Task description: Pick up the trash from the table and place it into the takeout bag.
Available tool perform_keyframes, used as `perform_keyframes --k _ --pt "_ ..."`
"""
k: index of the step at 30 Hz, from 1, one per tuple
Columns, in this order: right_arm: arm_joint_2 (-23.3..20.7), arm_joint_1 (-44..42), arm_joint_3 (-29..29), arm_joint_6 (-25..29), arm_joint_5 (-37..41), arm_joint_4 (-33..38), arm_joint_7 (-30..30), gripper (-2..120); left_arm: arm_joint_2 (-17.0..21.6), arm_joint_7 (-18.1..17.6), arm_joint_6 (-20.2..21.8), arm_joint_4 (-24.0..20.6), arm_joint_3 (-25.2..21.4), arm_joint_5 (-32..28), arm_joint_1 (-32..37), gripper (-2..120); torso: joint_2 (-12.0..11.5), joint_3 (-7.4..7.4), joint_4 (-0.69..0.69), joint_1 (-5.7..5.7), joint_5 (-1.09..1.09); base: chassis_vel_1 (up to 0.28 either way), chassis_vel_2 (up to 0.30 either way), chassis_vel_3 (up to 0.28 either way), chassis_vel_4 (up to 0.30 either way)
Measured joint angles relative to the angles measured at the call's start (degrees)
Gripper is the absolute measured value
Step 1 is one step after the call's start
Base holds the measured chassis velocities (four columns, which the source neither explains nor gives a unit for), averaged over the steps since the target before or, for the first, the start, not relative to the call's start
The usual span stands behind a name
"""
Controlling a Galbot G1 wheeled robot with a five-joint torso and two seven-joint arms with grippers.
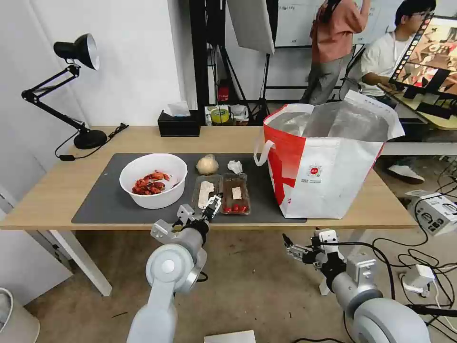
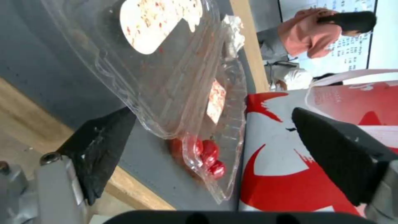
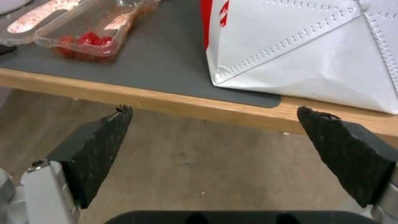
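Observation:
On the dark mat (image 1: pixel 102 202) of the table (image 1: pixel 57 190) stand a white bowl of red shells (image 1: pixel 153 180), a beige wrapped ball (image 1: pixel 207 165), a crumpled tissue (image 1: pixel 235 166) and a clear hinged tray (image 1: pixel 222 193) with red scraps. The takeout bag (image 1: pixel 328 162) stands open at the right of the mat. My left gripper (image 1: pixel 213 206) is open at the tray's near edge. The left wrist view shows the tray (image 2: pixel 174 87) lying between the spread fingers of that gripper (image 2: pixel 212 113). My right gripper (image 1: pixel 290 250) is open in front of the table's front edge, with nothing in it (image 3: pixel 213 109).
A black tissue box (image 1: pixel 179 124) and a black desk lamp (image 1: pixel 76 52) stand at the back of the table. Cables and a white device (image 1: pixel 438 212) lie on the floor at the right. A second desk stands behind the bag.

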Motion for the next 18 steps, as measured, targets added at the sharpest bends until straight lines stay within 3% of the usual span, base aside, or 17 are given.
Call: perform_keyframes --k 7,18 --pt "0.0 0.0 -0.2 0.0 -0.1 -0.1 0.0 100 0.0 2.9 -2.5 -0.5 -0.1 0.6 0.0 100 0.0 0.00 0.00 0.00 0.00 0.000 0.000 0.000 0.000" --pt "0.0 0.3 -0.3 0.0 -0.2 -0.3 -0.1 100 0.0 6.0 -3.1 -1.5 -0.1 0.6 -0.2 100 0.0 0.00 0.00 0.00 0.00 0.000 0.000 0.000 0.000"
